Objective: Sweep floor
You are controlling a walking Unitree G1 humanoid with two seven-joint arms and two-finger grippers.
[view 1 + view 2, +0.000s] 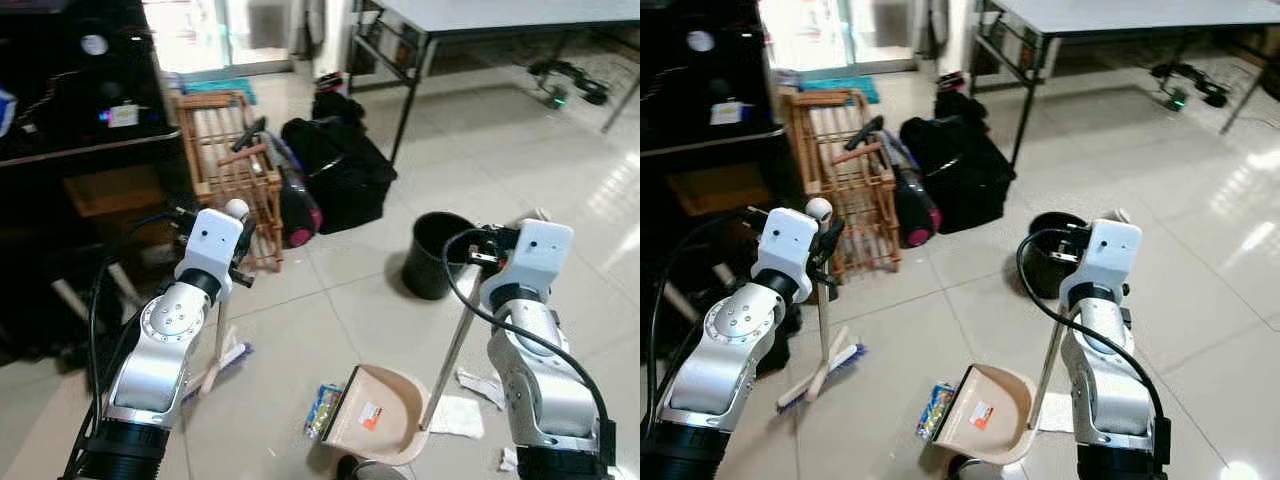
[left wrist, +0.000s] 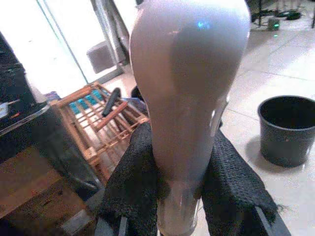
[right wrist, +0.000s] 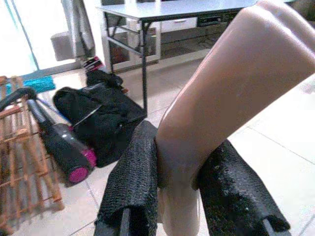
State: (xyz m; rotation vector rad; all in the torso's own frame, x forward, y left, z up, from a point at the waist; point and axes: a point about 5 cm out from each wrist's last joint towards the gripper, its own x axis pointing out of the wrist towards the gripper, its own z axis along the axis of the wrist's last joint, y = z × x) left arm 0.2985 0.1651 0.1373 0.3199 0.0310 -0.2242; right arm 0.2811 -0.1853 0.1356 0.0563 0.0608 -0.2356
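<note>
In the left eye view the left hand (image 1: 238,243), at centre left of the frame, gripped the top of the broom (image 1: 222,340), whose pole dropped to bristles resting on the tiled floor (image 1: 330,300) at lower left. At centre right the right hand (image 1: 487,250) held the handle of the dustpan (image 1: 385,412), its pan sitting on the floor at bottom centre with a wrapper (image 1: 323,408) just beside its left edge and scraps of paper (image 1: 455,415) to its right. A black bin (image 1: 432,255) stood behind the dustpan handle; a wooden rack (image 1: 232,170), a vacuum (image 1: 297,205) and a black bag (image 1: 342,170) lay across the upper middle. In the left wrist view two padded fingers (image 2: 133,191) were clamped on the pale broom handle. In the right wrist view the fingers (image 3: 135,182) squeezed the tan dustpan handle, with a worktop (image 3: 172,10) at the top of the frame.
</note>
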